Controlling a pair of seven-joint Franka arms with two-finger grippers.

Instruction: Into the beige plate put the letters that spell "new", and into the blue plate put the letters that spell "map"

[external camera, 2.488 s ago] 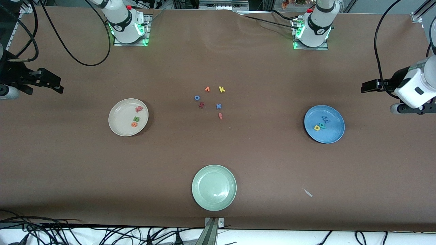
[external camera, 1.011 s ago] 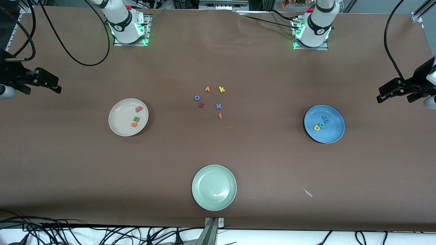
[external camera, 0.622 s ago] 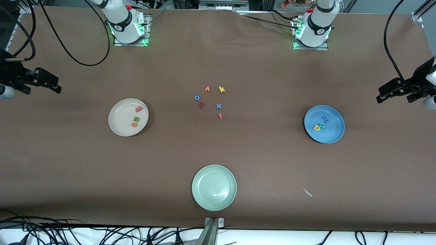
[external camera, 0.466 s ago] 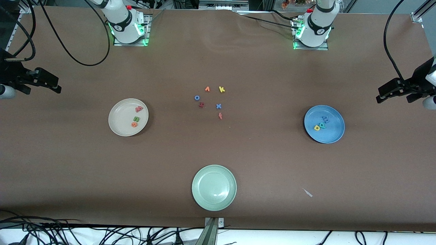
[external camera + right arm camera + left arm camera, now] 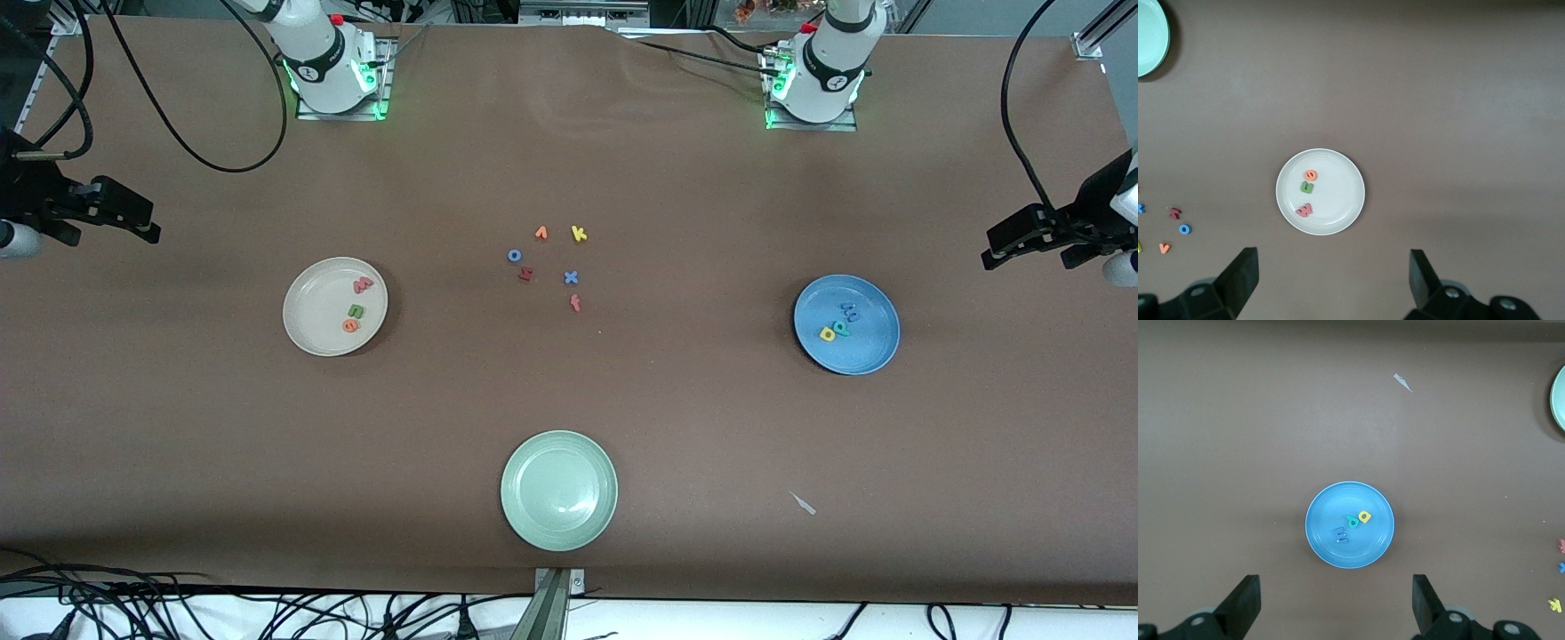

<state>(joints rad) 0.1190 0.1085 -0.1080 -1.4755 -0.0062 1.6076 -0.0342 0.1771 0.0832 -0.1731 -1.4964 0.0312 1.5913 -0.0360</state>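
The beige plate (image 5: 311, 307) holds the pinkish-red w (image 5: 363, 285), green n (image 5: 356, 311) and orange e (image 5: 349, 325). In the blue plate (image 5: 867, 348) lie the blue m (image 5: 849, 311), teal a (image 5: 841, 328) and yellow p (image 5: 828, 334). My left gripper (image 5: 991, 247) hangs open and empty over the table at the left arm's end, with the blue plate (image 5: 1325, 537) below it in its wrist view. My right gripper (image 5: 153, 224) hangs open and empty over the right arm's end, looking down on the beige plate (image 5: 1341, 193).
A pale green plate (image 5: 558, 489) sits near the front edge. Loose letters lie mid-table: orange v (image 5: 540, 233), yellow k (image 5: 579, 234), blue o (image 5: 514, 255), dark red h (image 5: 525, 275), blue x (image 5: 571, 277), red f (image 5: 575, 303). A small pale scrap (image 5: 804, 504) lies nearby.
Since the earliest frame the left arm has drawn back toward its end of the table and the right gripper has hardly moved. Over the last second nothing has moved.
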